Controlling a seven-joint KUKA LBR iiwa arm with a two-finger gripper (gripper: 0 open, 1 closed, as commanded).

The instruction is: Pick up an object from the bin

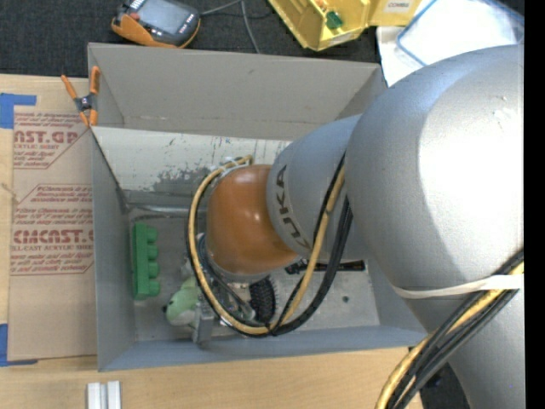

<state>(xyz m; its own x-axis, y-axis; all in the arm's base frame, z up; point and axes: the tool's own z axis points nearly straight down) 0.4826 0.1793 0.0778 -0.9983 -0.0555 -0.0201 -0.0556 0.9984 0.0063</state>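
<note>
Grey and bulky, the robot's arm (443, 186) fills the right side of the camera view and reaches down and leftward into the grey metal bin (109, 245). An orange cover (243, 220) caps its wrist, and yellow and black cables (197, 228) loop round the cover's left side and under it. Below the cover, the gripper (203, 320) sits low over the bin floor, close to the near wall and left of the middle. The wrist and cables hide most of it, so how far open it is, and whether it has hold of anything, cannot be told.

Just beside the gripper, on its left, lies a pale green lump (180, 301) of soft, uneven shape, the thing nearest to it; whether the two touch cannot be made out. Farther left, near the bin's left wall, a bright green block (145, 260) with a row of studs along one side lies flat on the floor, apart from the lump. To the gripper's right a black ribbed piece (264, 296) shows under the cable loop, and beyond it a thin black rod (336, 267) lies across the floor, partly under the arm.

Outside the bin, beyond its far wall, an orange-and-black handheld device (157, 17) and a yellow box (341, 2) rest on the dark floor.
</note>
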